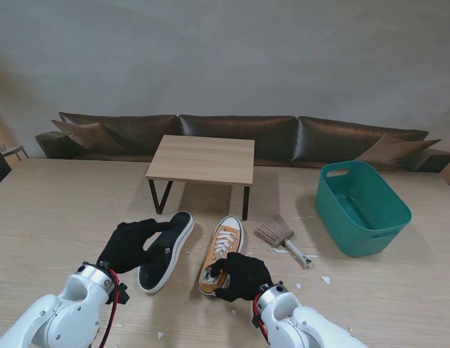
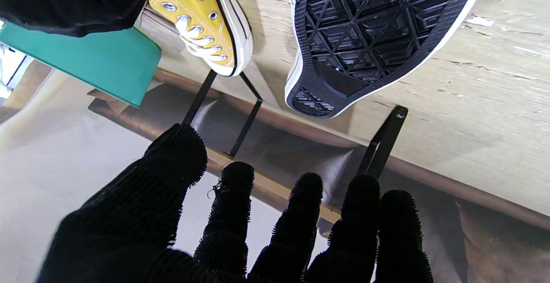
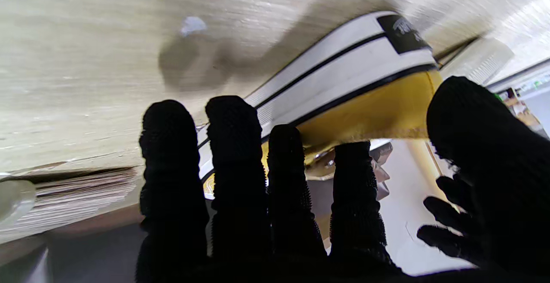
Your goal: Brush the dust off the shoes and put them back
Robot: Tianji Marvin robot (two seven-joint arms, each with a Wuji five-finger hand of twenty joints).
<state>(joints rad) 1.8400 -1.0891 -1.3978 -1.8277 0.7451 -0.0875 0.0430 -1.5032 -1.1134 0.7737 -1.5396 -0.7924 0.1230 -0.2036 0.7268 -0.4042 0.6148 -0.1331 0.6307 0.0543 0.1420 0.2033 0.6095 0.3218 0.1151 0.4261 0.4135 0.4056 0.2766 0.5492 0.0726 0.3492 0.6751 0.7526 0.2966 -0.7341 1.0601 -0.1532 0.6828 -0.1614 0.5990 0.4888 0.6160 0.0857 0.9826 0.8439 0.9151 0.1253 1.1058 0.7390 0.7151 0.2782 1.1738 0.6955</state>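
A yellow sneaker (image 1: 225, 243) (image 2: 202, 12) (image 3: 378, 115) stands upright on the table, toe pointing away from me. My right hand (image 1: 243, 275) (image 3: 279, 214) wraps its heel, fingers (image 3: 234, 145) on one side and thumb on the other. To its left lies the second shoe (image 1: 167, 254) (image 2: 378, 29), turned so its black sole with a white rim shows. My left hand (image 1: 129, 246) (image 2: 240, 231) hovers at that shoe's left edge with fingers spread and nothing in it. A small brush (image 1: 275, 232) lies to the right of the yellow sneaker, bristles away from me.
A teal basket (image 1: 330, 203) (image 2: 86, 59) sits at the far right. A low wooden table (image 1: 203, 156) on black legs stands just beyond the shoes, with a dark sofa behind it. White scraps (image 1: 326, 279) are scattered on the table around my right arm.
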